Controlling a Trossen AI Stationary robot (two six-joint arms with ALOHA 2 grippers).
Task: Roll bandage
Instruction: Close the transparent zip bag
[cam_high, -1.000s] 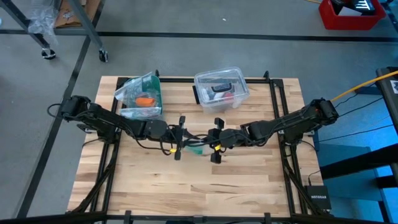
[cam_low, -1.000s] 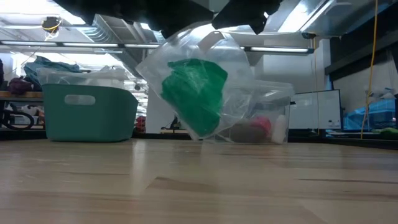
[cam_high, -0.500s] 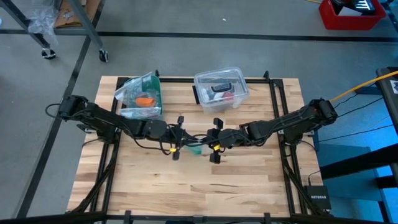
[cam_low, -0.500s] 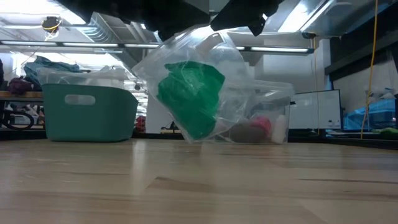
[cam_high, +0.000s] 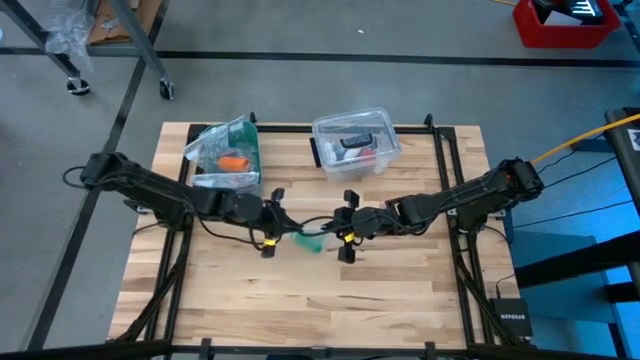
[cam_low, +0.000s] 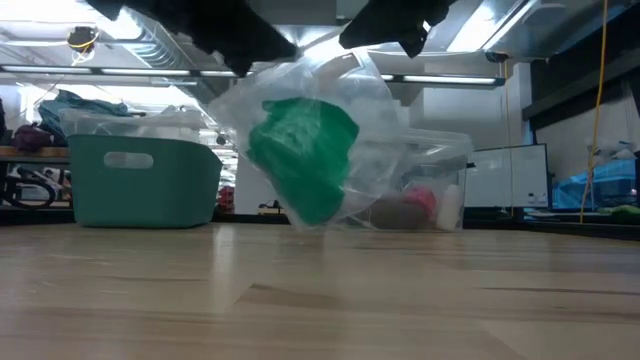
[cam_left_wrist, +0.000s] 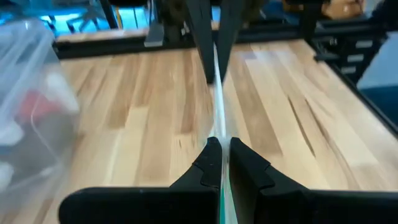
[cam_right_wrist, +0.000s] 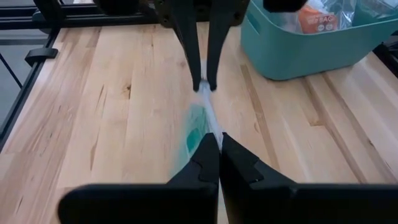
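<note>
While both hands pinch it, clear bag (cam_low: 330, 130) holds bandage (cam_low: 302, 155).

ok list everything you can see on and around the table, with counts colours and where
bandage: 1, teal-green, bunched inside the plastic bag
plastic bag: 1, clear, held above the table centre between both grippers
teal bin: 1, teal, back left of the table, with an orange item inside
clear plastic box: 1, clear, back centre, dark contents
table: 1, light wood with a black frame
red crate: 1, red, on the floor beyond the table's right back corner
left gripper: 1, dark, at table centre, shut on one edge of the bag
right gripper: 1, dark, facing it, shut on the opposite edge
</note>
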